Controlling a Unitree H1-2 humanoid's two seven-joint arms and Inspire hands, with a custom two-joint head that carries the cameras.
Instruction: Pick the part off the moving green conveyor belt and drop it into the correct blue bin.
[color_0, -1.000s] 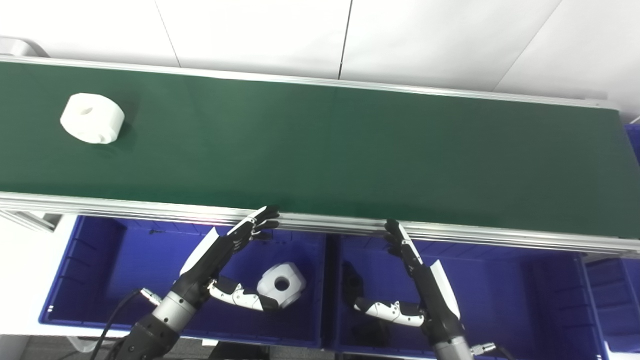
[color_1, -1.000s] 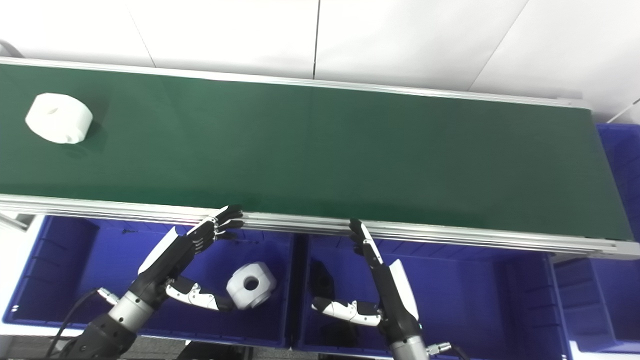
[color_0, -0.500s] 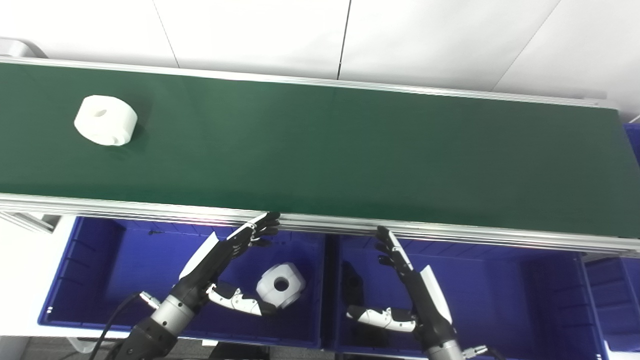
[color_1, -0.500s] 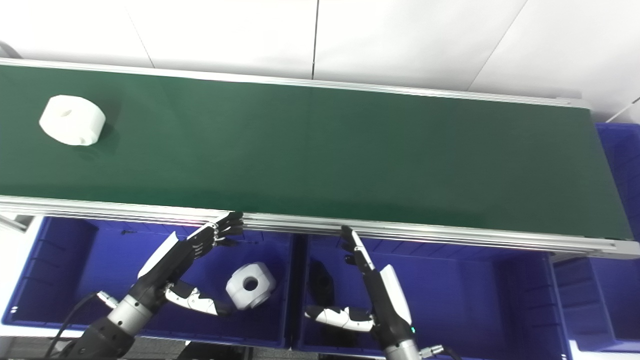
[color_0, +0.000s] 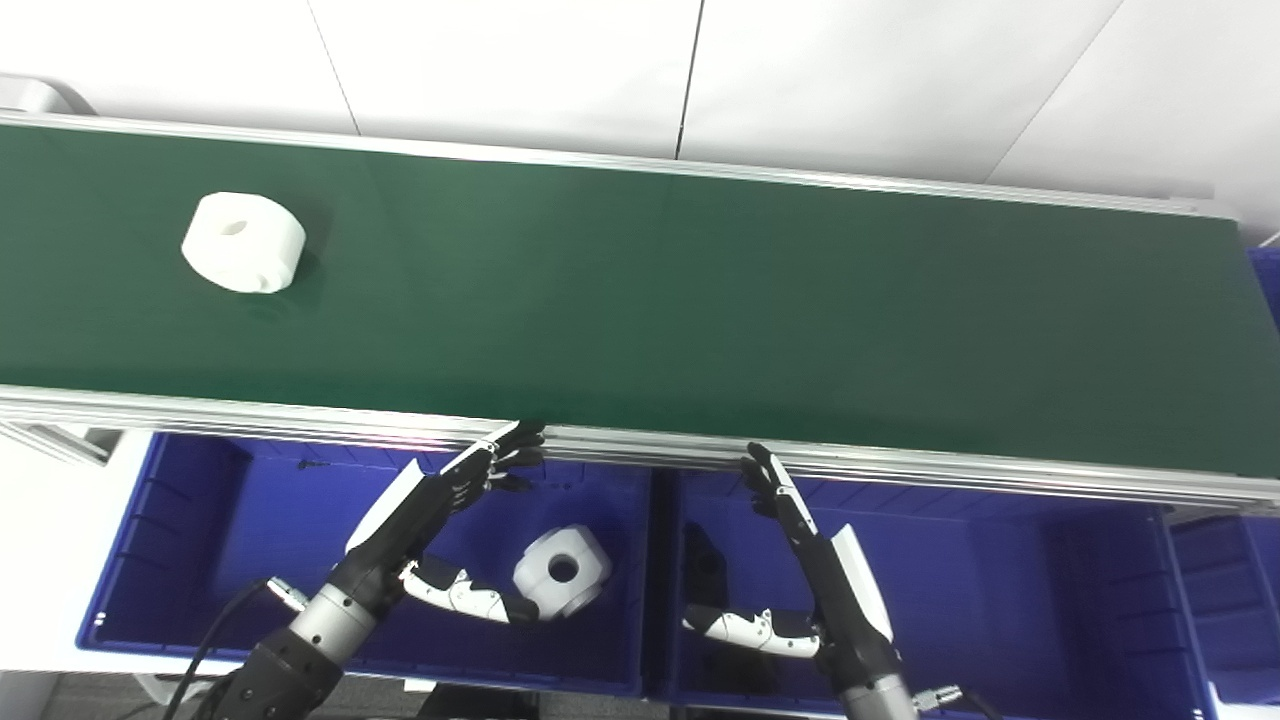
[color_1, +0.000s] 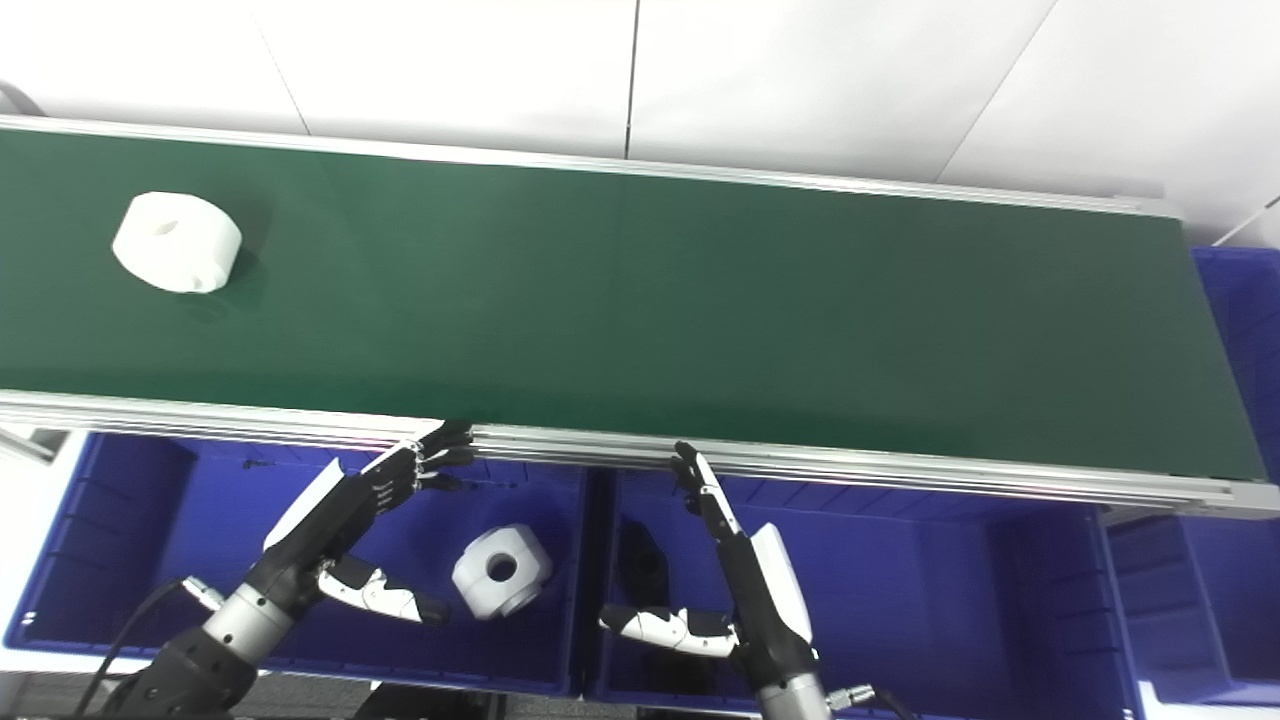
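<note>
White and round with a hole through its middle, the part (color_0: 243, 241) lies flat on the green conveyor belt (color_0: 700, 290), near the belt's left end and well apart from both hands. The belt runs across the whole view inside silver metal rails (color_0: 900, 468), with a pale panelled wall (color_0: 500, 70) behind it.

Below the near rail sit two blue bins side by side. The left bin (color_0: 190, 520) holds a second white part (color_0: 563, 570), blockier and also with a centre hole, lying toward the bin's right side. The right bin (color_0: 1000, 600) has a dark object (color_0: 703, 560) near its left wall; what it is cannot be told.

The left hand (color_0: 430, 530) hangs over the left bin, holding nothing. Its fingers (color_0: 495, 465) are stretched out and spread, their tips just beside the near rail, while the thumb points toward the second white part and ends just beside it. The right hand (color_0: 815, 570) hangs over the right bin, also empty. Its fingers (color_0: 770, 485) are straight and close together, pointing up at the rail, and the thumb sticks out to the left, apart from them.

More blue bins (color_0: 1225, 590) show at the right edge.
</note>
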